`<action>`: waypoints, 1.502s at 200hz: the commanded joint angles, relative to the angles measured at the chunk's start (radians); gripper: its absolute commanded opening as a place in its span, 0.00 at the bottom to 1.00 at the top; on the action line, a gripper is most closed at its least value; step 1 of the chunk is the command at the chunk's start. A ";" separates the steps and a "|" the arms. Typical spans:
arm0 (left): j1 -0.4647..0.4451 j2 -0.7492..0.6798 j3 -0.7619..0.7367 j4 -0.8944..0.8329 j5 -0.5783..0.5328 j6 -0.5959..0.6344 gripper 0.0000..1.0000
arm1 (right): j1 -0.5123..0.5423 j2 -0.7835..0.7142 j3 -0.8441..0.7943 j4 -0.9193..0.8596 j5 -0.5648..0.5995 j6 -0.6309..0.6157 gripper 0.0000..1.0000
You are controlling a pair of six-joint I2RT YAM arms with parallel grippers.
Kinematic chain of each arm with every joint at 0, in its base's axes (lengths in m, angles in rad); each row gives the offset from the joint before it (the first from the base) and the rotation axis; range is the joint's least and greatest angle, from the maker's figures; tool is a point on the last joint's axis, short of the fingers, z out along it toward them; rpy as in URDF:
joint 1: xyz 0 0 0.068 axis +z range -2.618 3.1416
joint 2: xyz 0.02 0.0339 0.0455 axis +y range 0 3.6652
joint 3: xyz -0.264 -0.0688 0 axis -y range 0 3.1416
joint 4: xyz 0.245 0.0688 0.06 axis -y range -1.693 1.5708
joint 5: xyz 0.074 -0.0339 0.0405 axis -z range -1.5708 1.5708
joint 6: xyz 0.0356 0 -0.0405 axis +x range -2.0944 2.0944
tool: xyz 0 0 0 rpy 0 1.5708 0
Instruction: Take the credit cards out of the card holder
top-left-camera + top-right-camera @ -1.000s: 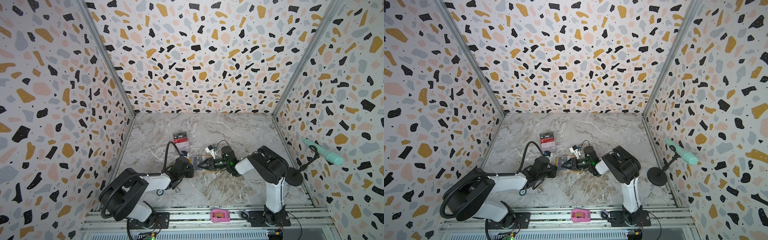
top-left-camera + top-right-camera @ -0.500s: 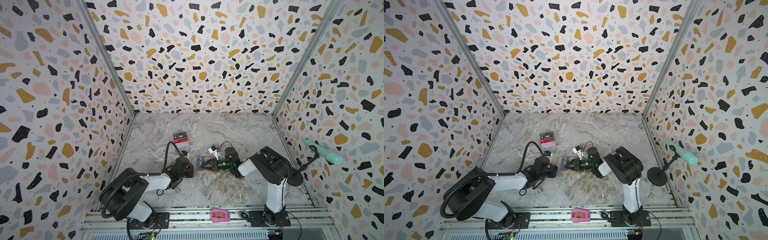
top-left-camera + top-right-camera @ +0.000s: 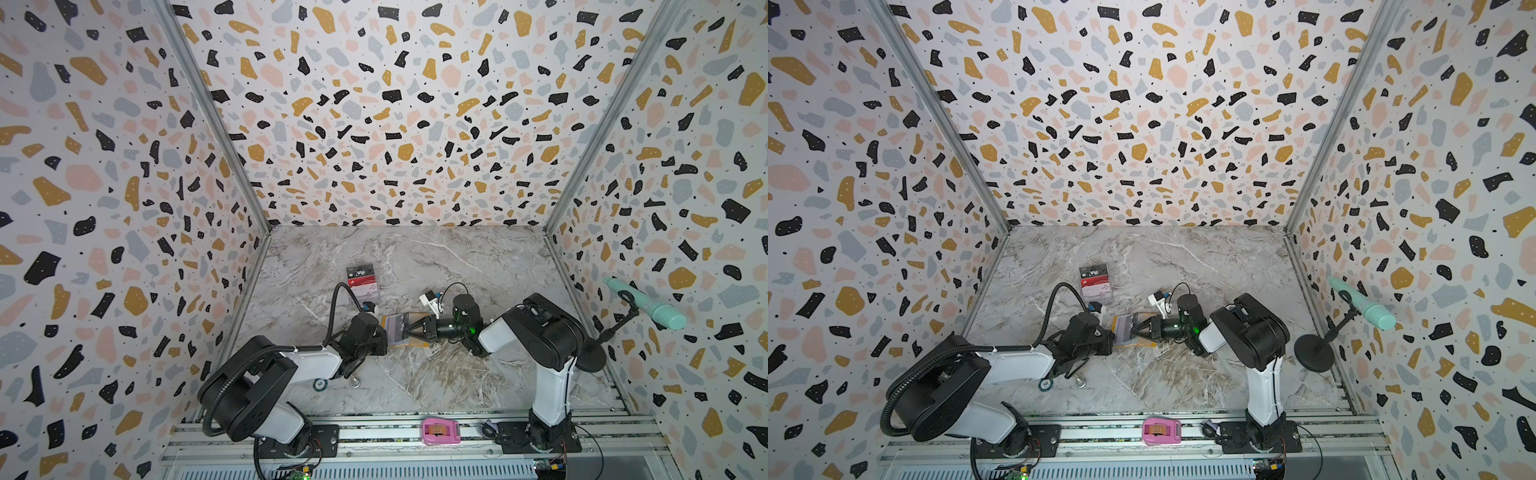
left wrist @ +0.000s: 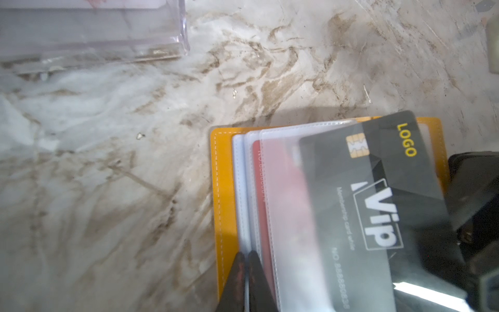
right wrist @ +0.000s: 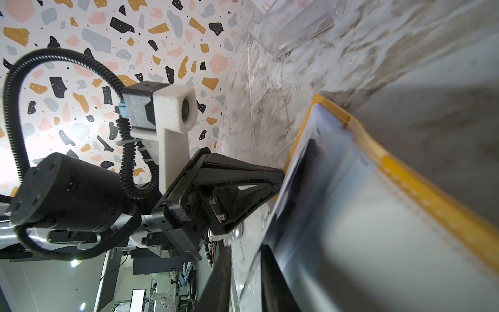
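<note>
The card holder (image 3: 405, 331) (image 3: 1128, 330), a mustard-yellow booklet, lies open on the marble between both arms. Its clear sleeves (image 4: 283, 189) fan out. One sleeve holds a red credit card (image 4: 256, 173). A black "Vip" credit card (image 4: 378, 205) lies tilted and partly out of a sleeve. My left gripper (image 4: 246, 256) (image 3: 384, 334) is shut on a sleeve edge beside the yellow cover (image 4: 222, 189). My right gripper (image 5: 246, 259) (image 3: 411, 330) reaches in from the opposite side. Its jaws are narrowly open, with a clear sleeve edge between them and the dark card (image 5: 302, 173) against one finger.
A clear acrylic stand (image 3: 364, 284) (image 4: 94, 32) with cards in it stands behind the left gripper. Two small round objects (image 3: 319, 384) (image 3: 354, 382) lie by the left arm. A pink tape dispenser (image 3: 441, 432) sits on the front rail. A teal microphone (image 3: 644, 303) stands at the right wall.
My right gripper's jaws have narrowed at the holder's sleeves, and that arm has shifted slightly. My left gripper has stayed shut in place.
</note>
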 commanded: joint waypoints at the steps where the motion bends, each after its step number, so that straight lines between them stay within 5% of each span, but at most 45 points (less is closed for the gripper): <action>1: -0.003 0.024 -0.031 -0.099 0.009 -0.009 0.09 | -0.008 -0.046 -0.008 0.039 -0.009 0.007 0.20; 202: -0.003 -0.031 -0.070 -0.071 0.019 -0.029 0.09 | -0.026 -0.111 -0.004 -0.174 0.041 -0.107 0.02; 300: -0.003 -0.131 -0.108 -0.085 0.020 -0.058 0.10 | -0.087 -0.190 0.046 -0.456 0.044 -0.307 0.00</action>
